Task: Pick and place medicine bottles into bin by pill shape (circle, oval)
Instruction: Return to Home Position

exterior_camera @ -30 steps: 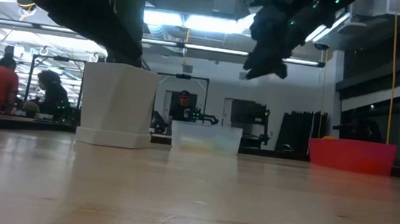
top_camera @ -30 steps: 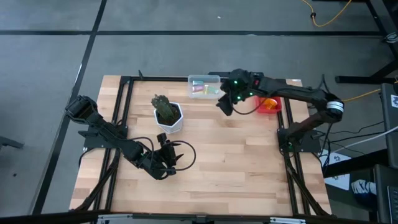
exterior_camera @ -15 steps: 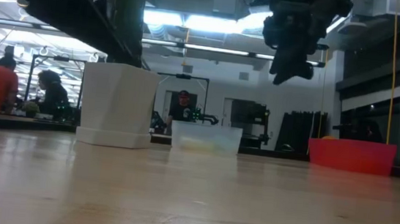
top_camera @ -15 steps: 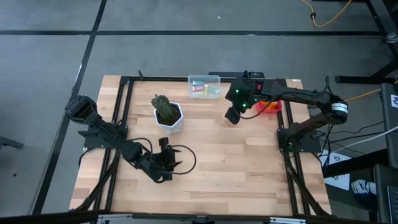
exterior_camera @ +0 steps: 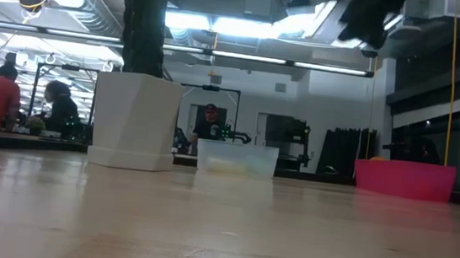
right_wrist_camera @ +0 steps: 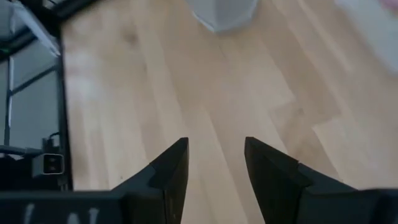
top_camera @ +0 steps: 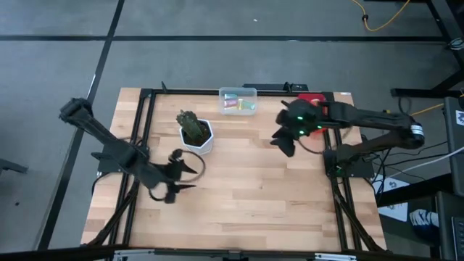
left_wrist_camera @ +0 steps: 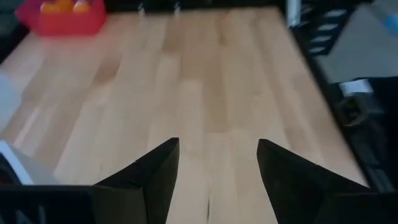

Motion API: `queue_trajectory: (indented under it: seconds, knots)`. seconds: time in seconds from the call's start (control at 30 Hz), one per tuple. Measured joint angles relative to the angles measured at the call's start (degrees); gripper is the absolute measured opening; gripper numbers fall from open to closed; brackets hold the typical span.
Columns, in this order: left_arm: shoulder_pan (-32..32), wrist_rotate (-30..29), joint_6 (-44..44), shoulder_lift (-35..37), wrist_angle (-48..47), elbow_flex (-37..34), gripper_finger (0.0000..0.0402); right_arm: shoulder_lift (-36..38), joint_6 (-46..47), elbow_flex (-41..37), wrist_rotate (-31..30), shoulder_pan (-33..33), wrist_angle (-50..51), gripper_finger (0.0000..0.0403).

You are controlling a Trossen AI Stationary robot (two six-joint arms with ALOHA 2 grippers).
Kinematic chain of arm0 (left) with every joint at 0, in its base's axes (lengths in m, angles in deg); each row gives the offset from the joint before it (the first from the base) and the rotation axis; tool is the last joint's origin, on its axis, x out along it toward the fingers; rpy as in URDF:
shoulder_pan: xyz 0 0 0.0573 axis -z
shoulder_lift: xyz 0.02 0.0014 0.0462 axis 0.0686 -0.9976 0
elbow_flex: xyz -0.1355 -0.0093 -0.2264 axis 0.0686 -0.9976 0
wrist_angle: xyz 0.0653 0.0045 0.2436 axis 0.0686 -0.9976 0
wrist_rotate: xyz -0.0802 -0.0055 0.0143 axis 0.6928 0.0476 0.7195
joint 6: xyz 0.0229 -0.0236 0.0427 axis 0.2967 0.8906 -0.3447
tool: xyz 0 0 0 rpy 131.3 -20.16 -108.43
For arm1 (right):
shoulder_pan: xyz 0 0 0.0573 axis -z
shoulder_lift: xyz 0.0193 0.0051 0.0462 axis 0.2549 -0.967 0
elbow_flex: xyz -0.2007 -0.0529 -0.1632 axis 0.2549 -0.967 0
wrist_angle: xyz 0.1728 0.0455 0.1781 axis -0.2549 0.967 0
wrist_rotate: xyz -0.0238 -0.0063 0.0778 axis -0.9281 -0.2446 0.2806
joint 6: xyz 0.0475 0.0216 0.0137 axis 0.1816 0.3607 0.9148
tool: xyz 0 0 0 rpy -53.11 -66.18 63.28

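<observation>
Both arms drawn back toward their bases, right gripper (right_wrist_camera: pixel 215 140) and left gripper (left_wrist_camera: pixel 217 144) parted, empty.

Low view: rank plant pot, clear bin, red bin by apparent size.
Largest: white plant pot, but it's nearest the camera.
Then red bin.
Smallest: clear bin, close to the red one, farther back, so unsure.

Near tabletop (top_camera: pixel 254 196) open, plant pot (top_camera: pixel 196 135), clear bin (top_camera: pixel 238 101), red bin (exterior_camera: pixel 403 180) behind
</observation>
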Motion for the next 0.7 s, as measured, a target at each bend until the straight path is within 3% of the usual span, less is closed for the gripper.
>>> queue_trajectory:
  seconds: [0.23,0.37,0.5,0.6,0.7]
  knots:
    - [0.0,2.7,-3.7,16.8,3.9,-7.9,0.0211,9.8,1.4,-0.6,-6.3,-7.1,-2.9,0.0158]
    - [-0.3,3.0,-11.1,26.3,13.9,-15.3,0.0211,13.2,1.6,-2.2,-8.0,-10.7,-6.5,0.0158]
    - [-2.2,8.8,-17.9,33.8,22.6,-22.5,0.0211,15.1,1.7,-4.8,-7.9,-13.3,-10.3,0.0158]
    - [-4.2,13.0,-16.5,39.1,24.6,-27.3,0.0211,15.6,2.9,-7.0,-7.9,-14.9,-11.4,0.0158]
    - [-5.8,13.5,-15.2,42.8,28.7,-31.2,0.0211,15.6,3.2,-9.2,-8.0,-15.8,-13.6,0.0158]
